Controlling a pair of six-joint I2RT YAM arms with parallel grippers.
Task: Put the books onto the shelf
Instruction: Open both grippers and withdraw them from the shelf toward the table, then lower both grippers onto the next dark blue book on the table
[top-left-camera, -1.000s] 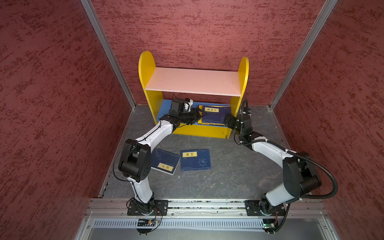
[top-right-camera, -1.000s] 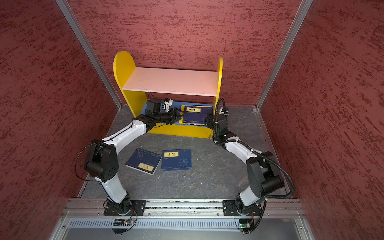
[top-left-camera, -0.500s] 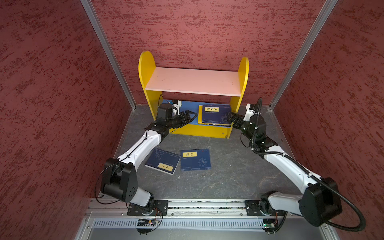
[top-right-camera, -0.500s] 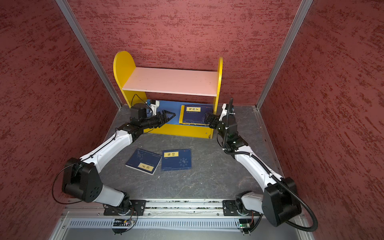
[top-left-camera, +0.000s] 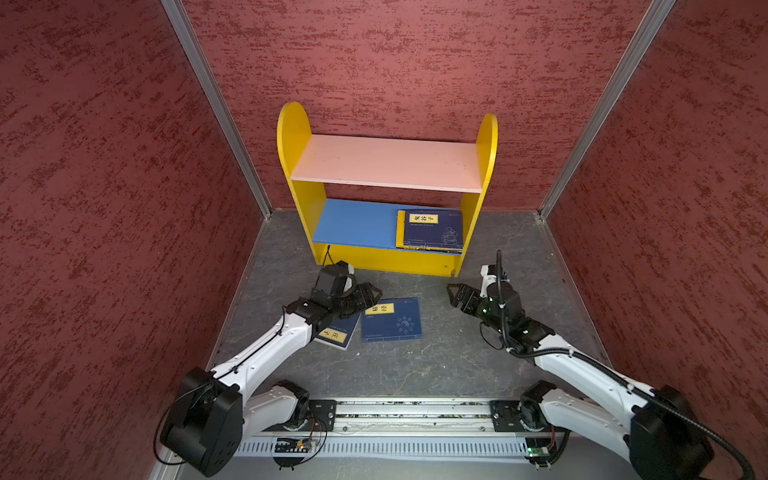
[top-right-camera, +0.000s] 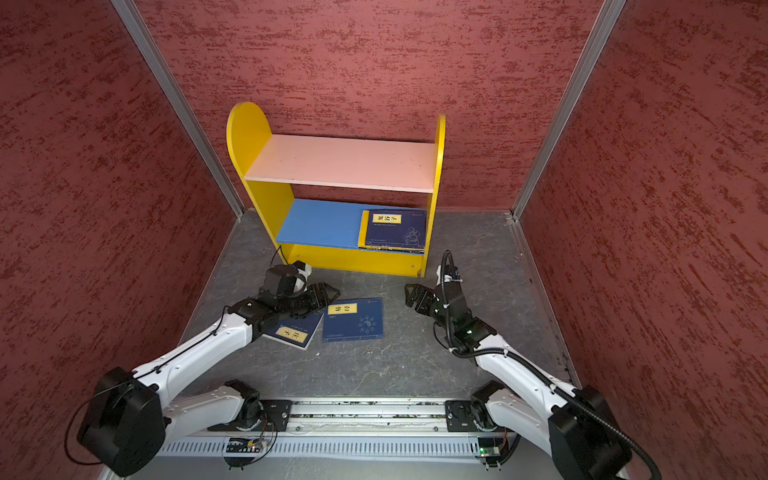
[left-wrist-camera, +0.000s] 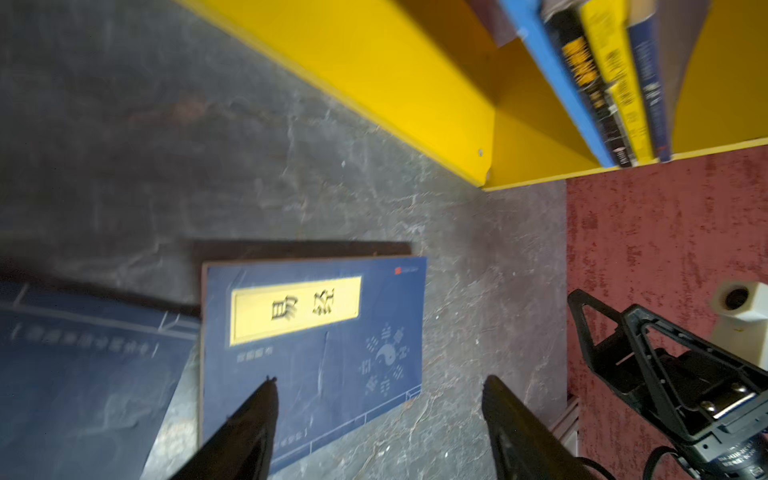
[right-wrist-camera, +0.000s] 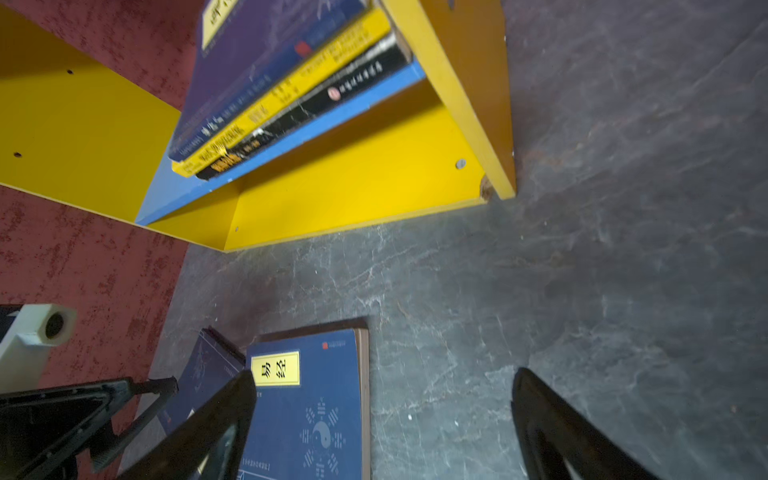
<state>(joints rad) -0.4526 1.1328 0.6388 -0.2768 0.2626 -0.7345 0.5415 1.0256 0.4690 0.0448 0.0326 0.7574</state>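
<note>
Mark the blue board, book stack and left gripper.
blue board (top-left-camera: 353, 224): in a top view, bare left half.
book stack (top-left-camera: 436, 232): in a top view, navy cover.
left gripper (left-wrist-camera: 379, 380): left wrist view, between fingertips.

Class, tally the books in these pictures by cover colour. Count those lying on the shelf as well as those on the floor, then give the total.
Navy: 3 (shelved navy book, squared navy book, tilted navy book)
Yellow: 1 (yellow book)
Black: 1 (black book)
Total: 5
</note>
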